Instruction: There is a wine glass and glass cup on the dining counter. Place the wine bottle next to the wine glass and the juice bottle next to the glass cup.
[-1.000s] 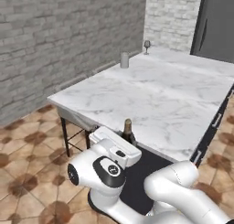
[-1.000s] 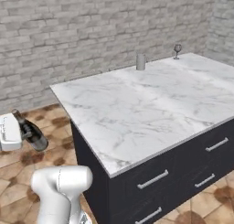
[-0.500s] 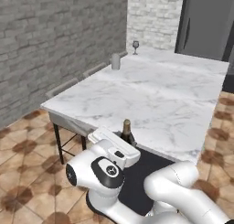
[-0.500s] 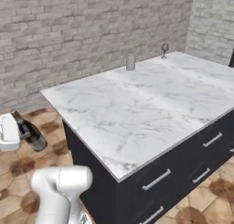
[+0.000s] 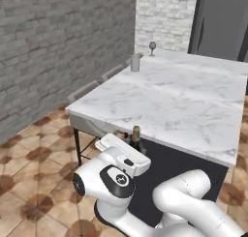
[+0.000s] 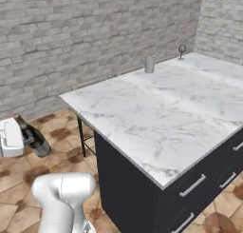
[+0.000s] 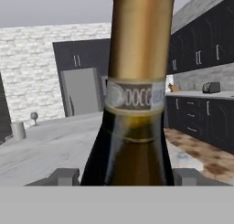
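Observation:
My gripper is shut on the wine bottle, a dark bottle with a gold neck, held just off the near corner of the dining counter. The bottle's neck rises above my white hand, and from the right it leans tilted beside the hand. The wine glass stands at the counter's far corner. The glass cup stands a little nearer along the same edge. The juice bottle is out of view.
Grey chairs line the counter's brick-wall side. A dark fridge stands behind the far end. Drawers with handles face the counter's right side. Tiled floor lies between me and the wall.
The whole picture has shifted, so the base has driven: the counter's corner now sits closer and the glasses lie further right. The bottle stays gripped the same way.

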